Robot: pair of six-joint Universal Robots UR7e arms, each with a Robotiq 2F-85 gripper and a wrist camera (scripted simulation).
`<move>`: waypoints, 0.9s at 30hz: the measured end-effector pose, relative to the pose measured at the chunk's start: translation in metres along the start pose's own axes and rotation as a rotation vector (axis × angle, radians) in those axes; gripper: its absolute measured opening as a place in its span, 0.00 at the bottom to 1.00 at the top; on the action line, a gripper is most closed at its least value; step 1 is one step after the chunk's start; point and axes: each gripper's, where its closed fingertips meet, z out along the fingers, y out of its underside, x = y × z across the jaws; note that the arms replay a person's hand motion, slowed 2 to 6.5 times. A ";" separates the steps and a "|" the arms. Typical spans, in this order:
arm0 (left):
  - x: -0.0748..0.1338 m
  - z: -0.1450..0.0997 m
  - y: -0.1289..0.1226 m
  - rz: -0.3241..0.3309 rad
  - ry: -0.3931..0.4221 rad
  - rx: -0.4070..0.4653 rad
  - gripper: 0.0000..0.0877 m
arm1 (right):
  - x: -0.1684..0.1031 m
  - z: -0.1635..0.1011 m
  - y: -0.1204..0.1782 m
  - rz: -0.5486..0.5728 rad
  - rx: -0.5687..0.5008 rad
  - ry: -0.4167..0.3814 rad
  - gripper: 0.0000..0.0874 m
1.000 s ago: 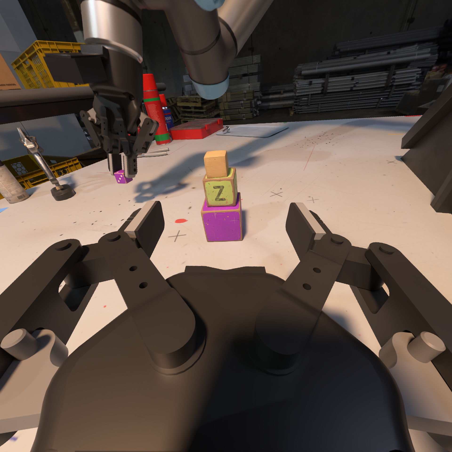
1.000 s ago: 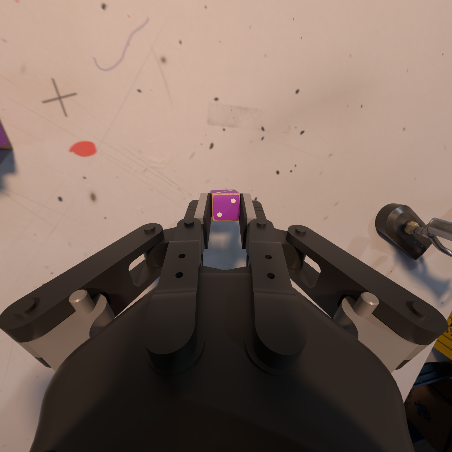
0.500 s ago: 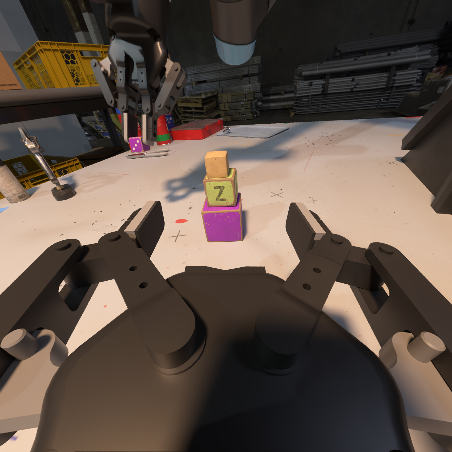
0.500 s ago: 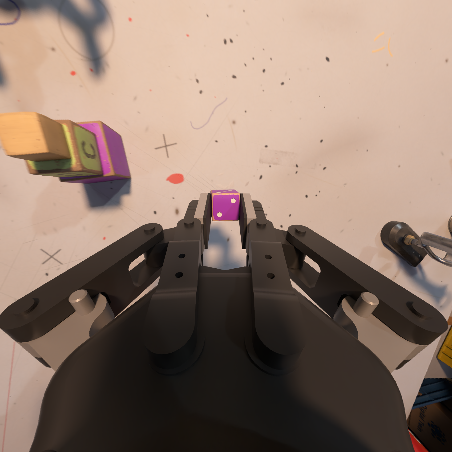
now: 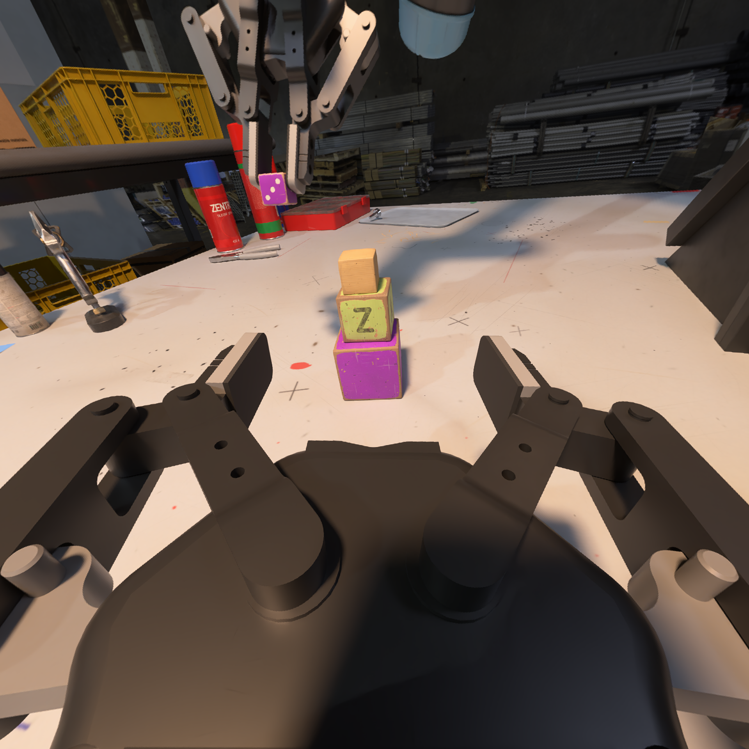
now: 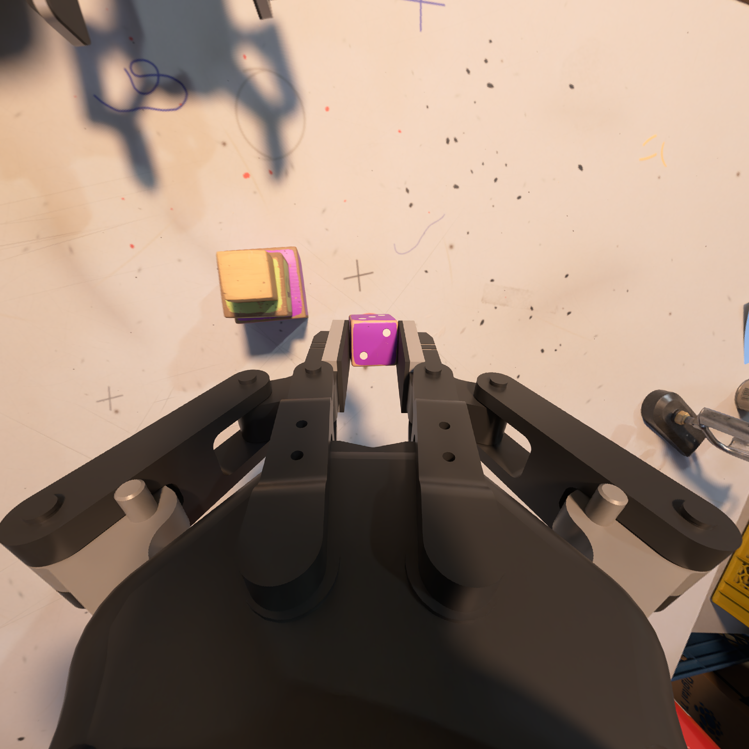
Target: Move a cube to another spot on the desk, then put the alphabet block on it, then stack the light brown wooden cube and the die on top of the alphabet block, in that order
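A stack stands on the desk: a purple cube [image 5: 368, 373] at the bottom, a green alphabet block [image 5: 364, 317] on it, and a light brown wooden cube [image 5: 358, 270] on top. From above the stack shows in the right wrist view [image 6: 247, 275]. My right gripper [image 6: 373, 340] is shut on a purple die [image 6: 373, 341] with white pips and holds it high above the desk, to the right of the stack. It also shows in the left wrist view [image 5: 275, 178], up and left of the stack, with the die [image 5: 272, 189]. My left gripper [image 5: 371, 364] is open and empty, low in front of the stack.
At the desk's far left stand a red spray can [image 5: 215, 210], a tall red spray can with green bands, a red case [image 5: 324, 212] and a grey tray [image 5: 421, 217]. A clamp on a black base [image 5: 103, 320] stands at left, also in the right wrist view [image 6: 668, 421]. A dark block [image 5: 713, 243] is at right.
My right gripper has lifted the die off the desk and carried it up and towards the stack. The stack has come nearer the middle of the right wrist view. The left gripper has not moved.
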 end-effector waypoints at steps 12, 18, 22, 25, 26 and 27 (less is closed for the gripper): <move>0.000 0.000 0.000 0.001 0.000 -0.003 0.97 | -0.032 -0.004 -0.011 -0.021 -0.042 0.007 0.24; 0.000 0.000 0.000 0.000 -0.002 -0.001 0.97 | -0.043 0.001 -0.013 -0.025 -0.064 0.005 0.24; 0.000 0.000 0.000 0.002 -0.003 -0.002 0.97 | -0.049 0.005 -0.014 -0.032 -0.078 0.001 0.24; 0.000 0.000 0.000 0.003 -0.004 -0.002 0.97 | -0.052 0.007 -0.015 -0.041 -0.088 -0.003 0.24; 0.000 0.000 0.000 0.004 -0.004 -0.003 0.97 | -0.054 0.008 -0.015 -0.044 -0.091 -0.004 0.24; 0.000 0.000 0.000 0.004 -0.004 -0.003 0.97 | -0.055 0.009 -0.016 -0.047 -0.094 -0.006 0.24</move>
